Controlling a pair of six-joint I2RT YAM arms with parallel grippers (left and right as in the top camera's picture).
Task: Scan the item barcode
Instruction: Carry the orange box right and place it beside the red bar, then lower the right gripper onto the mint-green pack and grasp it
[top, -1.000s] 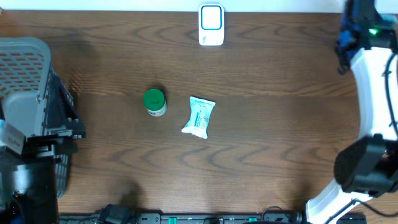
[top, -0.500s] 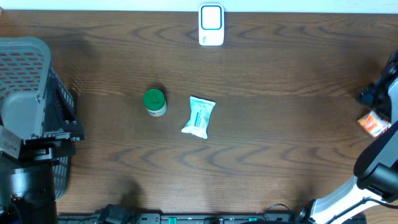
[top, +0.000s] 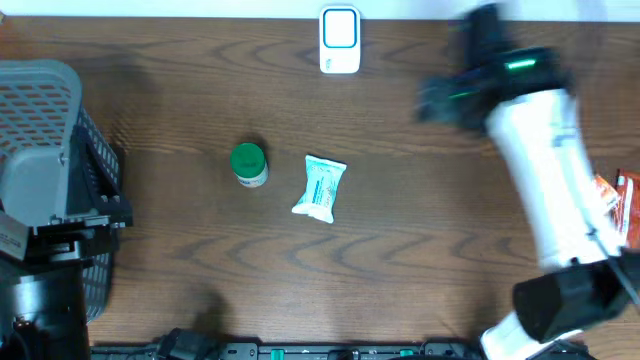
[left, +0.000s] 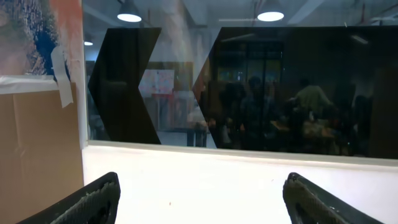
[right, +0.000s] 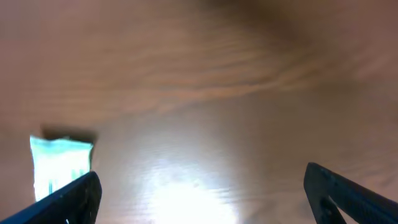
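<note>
Approach stage: right gripper, jaws spread and empty, hangs right of the scanner; the packet lies untouched before the scanner, awaiting a descent and pinch. Left gripper jaws stand spread too.

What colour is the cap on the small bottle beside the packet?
The cap is green; overhead view shows it best.

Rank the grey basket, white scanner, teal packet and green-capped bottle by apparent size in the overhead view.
1. grey basket, largest by far.
2. teal packet and white scanner, too alike to rank.
3. green-capped bottle, smallest.
</note>
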